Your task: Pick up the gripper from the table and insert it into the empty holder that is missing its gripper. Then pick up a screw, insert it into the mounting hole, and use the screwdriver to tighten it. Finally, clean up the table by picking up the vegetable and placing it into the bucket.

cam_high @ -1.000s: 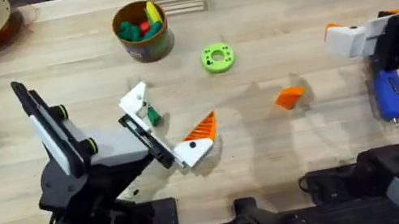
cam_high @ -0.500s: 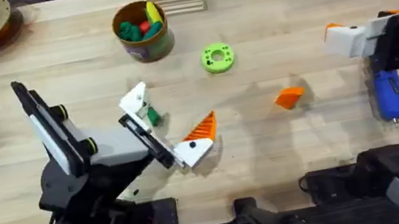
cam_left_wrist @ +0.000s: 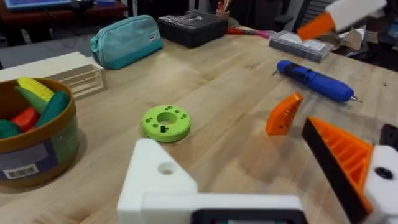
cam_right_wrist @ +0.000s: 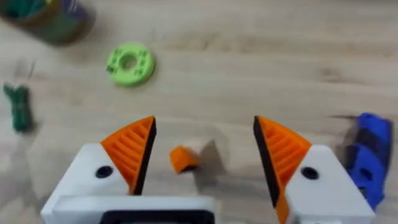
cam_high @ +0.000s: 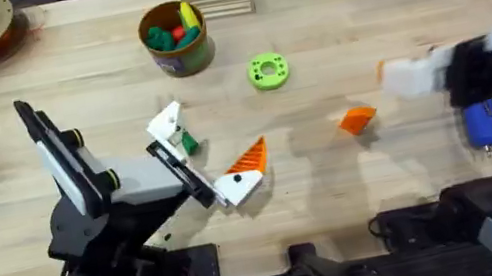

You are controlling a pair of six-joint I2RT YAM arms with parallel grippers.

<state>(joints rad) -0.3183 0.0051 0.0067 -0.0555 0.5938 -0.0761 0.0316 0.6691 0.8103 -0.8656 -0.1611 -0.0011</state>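
**Q:** Where does the loose piece lie, and which arm is better placed to take it?

**A:** The gripper [cam_high: 358, 119], a small orange wedge, lies on the bare desk [cam_high: 334, 173] right of centre. The right gripper [cam_right_wrist: 204, 155] hangs above it with jaws wide apart, and in the right wrist view the wedge sits between the two orange pads, a little toward one side. The right arm is plainly the nearer.

**Q:** How does the wedge lie?

**A:** In the left wrist view it stands tilted on the wood. From overhead its longer side runs roughly across the desk; the wrist view is too blurred to fix the axis more closely.

**Q:** And the left arm?

**A:** It rests low at the left, presenting the empty holder [cam_high: 165, 124], a bare white mount, opposite its one orange-tipped finger. The left gripper [cam_high: 202, 146] is spread, holding nothing.

**Q:** The other task items?

**A:** The screwdriver [cam_high: 480, 122] lies just beyond the right arm, well clear of the wedge. The vegetable [cam_high: 188, 142] sits beside the bare mount. The bucket [cam_high: 175, 39] stands at the far side, with toys already inside.

**Q:** What does the coming move turn on?

**A:** Probably a straight descent, centring the wedge between the jaws.
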